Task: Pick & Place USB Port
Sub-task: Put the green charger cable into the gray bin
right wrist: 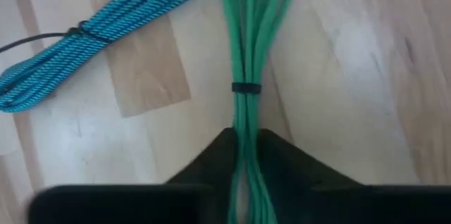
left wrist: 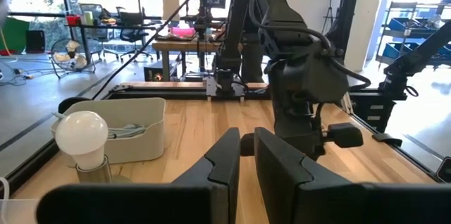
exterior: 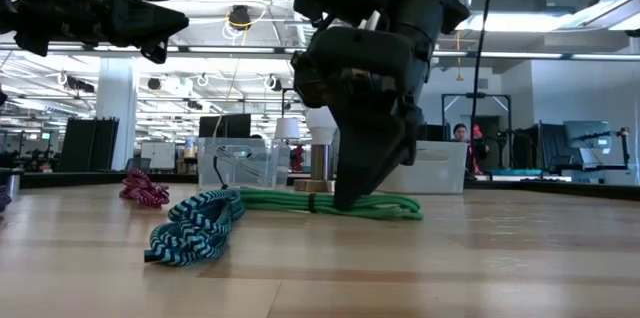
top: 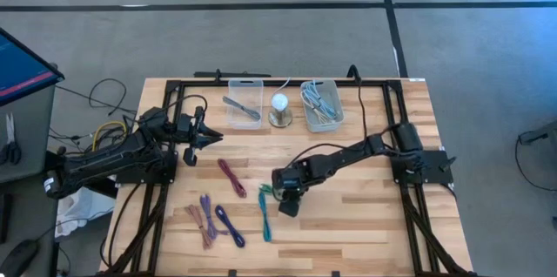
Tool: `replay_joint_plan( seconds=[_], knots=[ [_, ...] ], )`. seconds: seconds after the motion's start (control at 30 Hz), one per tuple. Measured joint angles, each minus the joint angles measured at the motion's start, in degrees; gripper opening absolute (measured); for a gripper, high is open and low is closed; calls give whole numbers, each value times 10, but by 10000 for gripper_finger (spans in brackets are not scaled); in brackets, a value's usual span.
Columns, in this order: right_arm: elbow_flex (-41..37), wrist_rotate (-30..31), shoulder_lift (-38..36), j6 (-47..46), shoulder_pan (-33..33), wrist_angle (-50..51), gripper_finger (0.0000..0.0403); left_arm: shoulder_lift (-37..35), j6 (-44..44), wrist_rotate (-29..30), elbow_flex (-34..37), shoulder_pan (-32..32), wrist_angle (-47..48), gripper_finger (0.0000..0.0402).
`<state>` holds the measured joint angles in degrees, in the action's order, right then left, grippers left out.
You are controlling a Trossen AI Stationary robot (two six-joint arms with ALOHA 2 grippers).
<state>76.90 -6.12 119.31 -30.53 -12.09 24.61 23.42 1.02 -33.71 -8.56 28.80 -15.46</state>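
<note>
Green cable [right wrist: 246, 62] with right pincer [right wrist: 245, 155] closing on it; cable's ends cut off

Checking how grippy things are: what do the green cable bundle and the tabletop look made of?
Green cable bundle: smooth, rubbery plastic jacket, faint sheen, bound by a dark tie; the right gripper is closing on it. Table: light wood, visible grain and plank seams, matte finish.

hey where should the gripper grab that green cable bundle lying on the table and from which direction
Grip the green cable bundle across its narrow middle, near the black tie, coming straight down from above. It lies flat and straight on the wooden table, its strands bound tightest there. The right gripper already straddles it this way.
</note>
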Motion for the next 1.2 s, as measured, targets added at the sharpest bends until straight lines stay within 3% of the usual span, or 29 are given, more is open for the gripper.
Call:
replay_joint_plan(
  seconds=[0.07,0.33,1.2],
  knots=[
    [0,-3,0,19,3,-6,19,0,0,0,0,0,0,44],
    [-1,10,-14,55,3,-9,8,0,0,0,0,0,0,44],
    [-11,274,-215,140,70,182,0,0,0,0,0,0,0,44]
  ],
)
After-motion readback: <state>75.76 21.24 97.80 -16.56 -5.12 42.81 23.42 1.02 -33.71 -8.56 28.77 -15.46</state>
